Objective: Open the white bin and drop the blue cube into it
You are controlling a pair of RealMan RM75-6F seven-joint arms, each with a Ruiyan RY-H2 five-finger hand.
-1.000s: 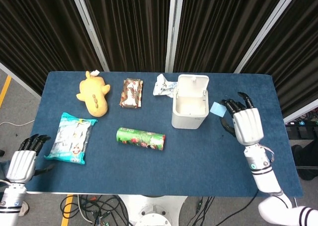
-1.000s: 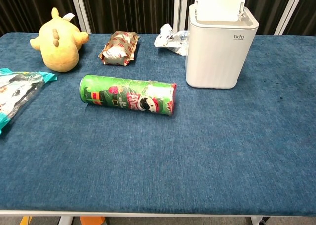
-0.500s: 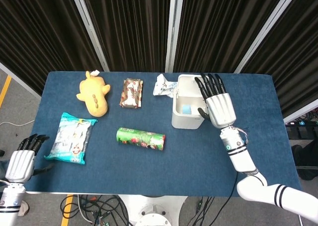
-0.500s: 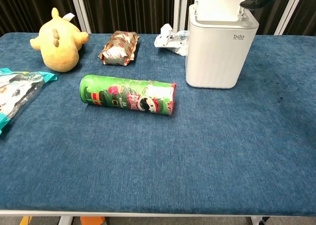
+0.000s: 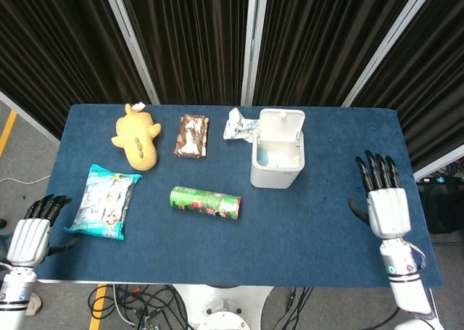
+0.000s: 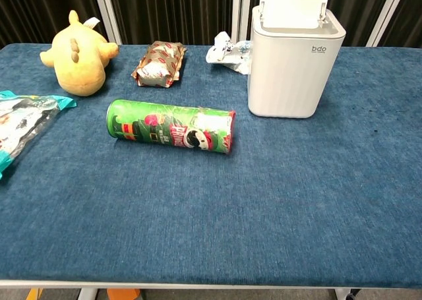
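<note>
At the table's (image 5: 341,257) near left corner, the left hand (image 5: 32,236) hangs just off the edge, fingers loosely extended and holding nothing. Near the right edge, the right hand (image 5: 386,203) hovers over the cloth with fingers spread straight and apart, empty. Close to the left edge lies a teal snack bag (image 5: 106,201), and toward the middle a green chip can (image 5: 205,202) rests on its side. Farther back, right of centre, stands the white bin (image 5: 277,159) with its lid tipped up and open; a faint bluish patch inside is probably the blue cube (image 5: 265,157), though the head view is too small to be sure. Along the far edge sit a yellow plush toy (image 5: 138,136), a brown snack packet (image 5: 191,135) and a crumpled white wrapper (image 5: 239,124) just beside the bin.
</note>
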